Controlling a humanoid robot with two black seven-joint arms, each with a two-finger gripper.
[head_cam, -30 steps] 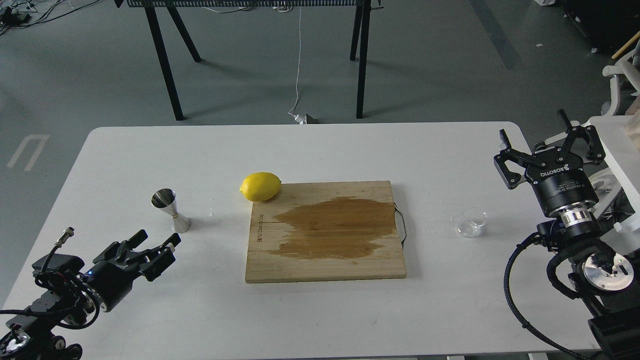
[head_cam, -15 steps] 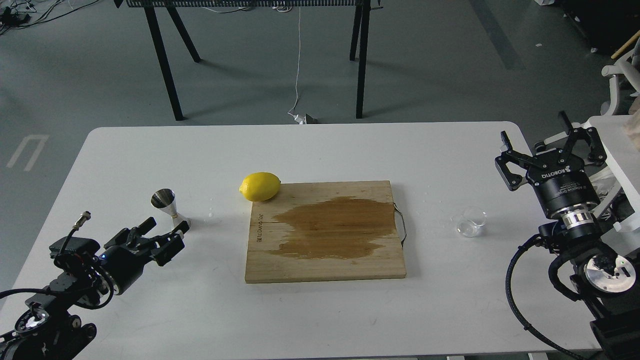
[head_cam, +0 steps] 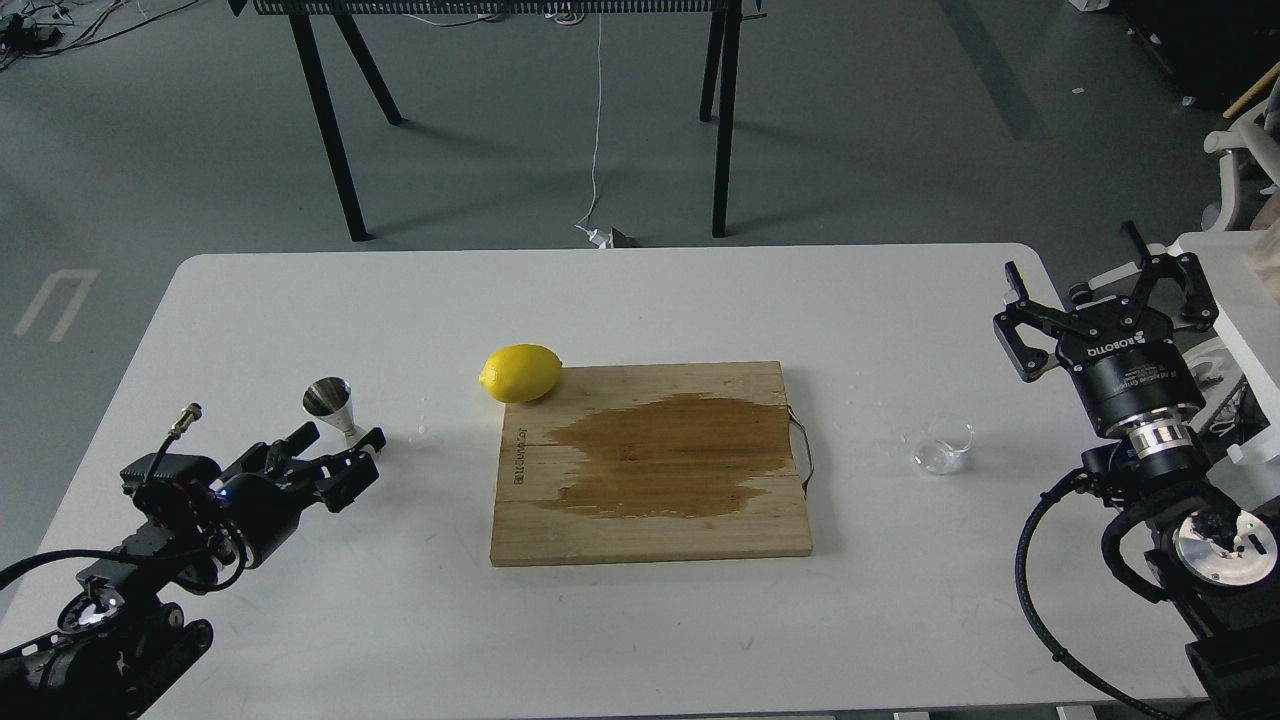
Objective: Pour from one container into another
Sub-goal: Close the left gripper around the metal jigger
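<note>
The shiny steel jigger (head_cam: 330, 402) stands upright on the white table's left side. My left gripper (head_cam: 338, 438) is open right in front of it, its fingers flanking the jigger's base, which they hide. The clear glass cup (head_cam: 944, 445) sits on the table right of the board, with small drops around it. My right gripper (head_cam: 1075, 270) is open, pointing up at the table's right edge, above and to the right of the cup and well apart from it.
A wooden cutting board (head_cam: 650, 520) with a large wet stain lies in the middle of the table (head_cam: 640, 300). A yellow lemon (head_cam: 521, 373) rests at its far left corner. A small drop glints between jigger and board. Black table legs stand on the floor behind.
My left gripper has moved forward and to the right, up to the jigger's base. The right gripper has barely shifted. The cup, lemon and board have stayed put.
</note>
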